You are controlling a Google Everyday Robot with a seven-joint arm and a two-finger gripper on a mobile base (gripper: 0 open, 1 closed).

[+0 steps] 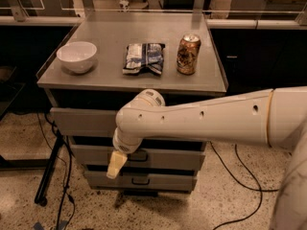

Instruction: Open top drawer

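1. The grey cabinet top (110,78) holds a bowl (76,56), a snack bag (144,58) and a can (188,54).
2. Your top drawer (81,122) sits just beneath, partly behind the arm (201,121).
3. Your gripper (114,166) hangs before the lower drawers (165,158); open or closed, you cannot tell.

high frontal downward view (jaws lower centre-left)

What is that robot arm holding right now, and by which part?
Nothing, as far as can be seen: the gripper hangs in front of the middle drawer, left of its handle, below the top drawer.
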